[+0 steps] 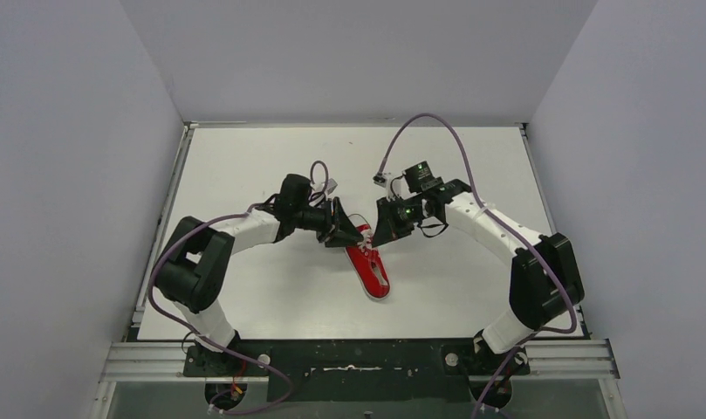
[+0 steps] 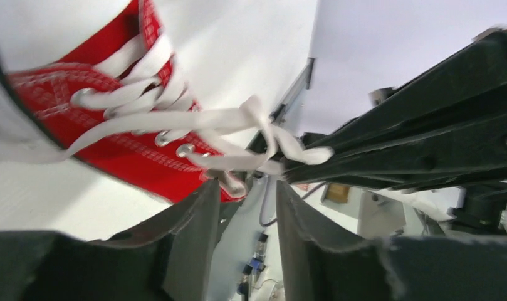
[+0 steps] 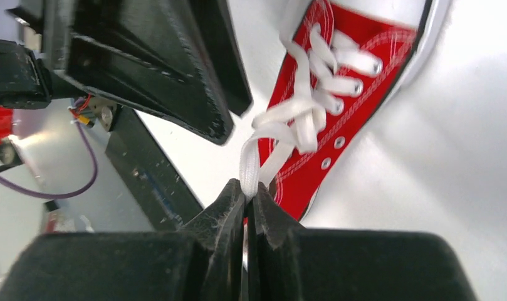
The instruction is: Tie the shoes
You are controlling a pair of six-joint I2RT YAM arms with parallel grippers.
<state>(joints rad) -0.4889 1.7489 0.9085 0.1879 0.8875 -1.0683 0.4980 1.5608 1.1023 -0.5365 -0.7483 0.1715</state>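
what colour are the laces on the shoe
White; the laces show best in the right wrist view.

From above, the laced part of the sneaker [image 1: 372,272] is covered, so I can't make out any knot. On the right wrist camera one end of the laces [image 3: 282,119] vanishes inside the right gripper [image 3: 245,191], and the toe runs off the top edge. The left wrist camera blurs the near sole.

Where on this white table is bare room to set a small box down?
Bare: the far strip of the white table, and the near patches on either side of the red canvas sneaker. Crowded: the centre, where the left gripper and right gripper meet over its white laces.
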